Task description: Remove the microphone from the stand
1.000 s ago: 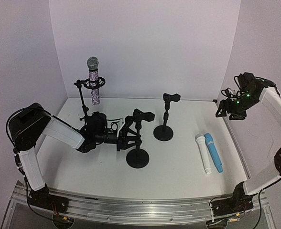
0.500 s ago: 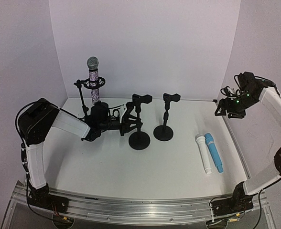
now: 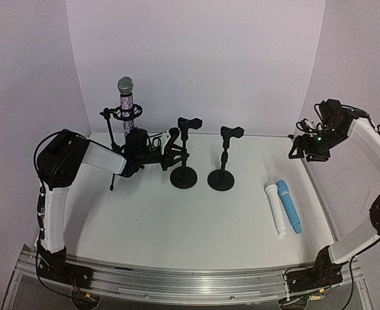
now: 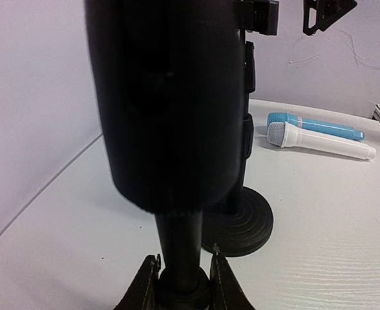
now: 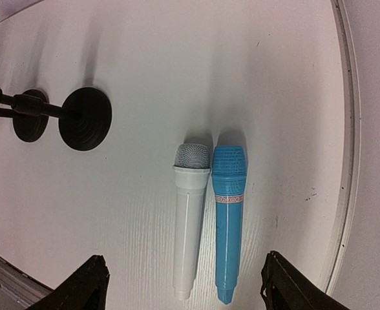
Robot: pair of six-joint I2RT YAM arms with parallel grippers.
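Observation:
A glittery purple microphone point(image 3: 126, 106) with a grey head stands upright in a black tripod stand point(image 3: 114, 139) at the back left. My left gripper point(image 3: 174, 152) is shut on the pole of an empty black round-base stand point(image 3: 183, 178). In the left wrist view the fingers point(image 4: 143, 287) clamp that pole point(image 4: 180, 248), and the clip head fills the top of the view. My right gripper point(image 3: 309, 148) hangs open and empty high at the right, above the white microphone point(image 5: 190, 216) and the blue microphone point(image 5: 228, 216).
A second empty round-base stand point(image 3: 221, 177) stands just right of the held one; its base also shows in the left wrist view point(image 4: 245, 223). The white microphone point(image 3: 275, 208) and the blue microphone point(image 3: 289, 205) lie side by side near the right table edge point(image 3: 319, 194).
My left gripper has carried the empty stand back and slightly left, from mid-table to beside the second stand. The right arm has barely moved.

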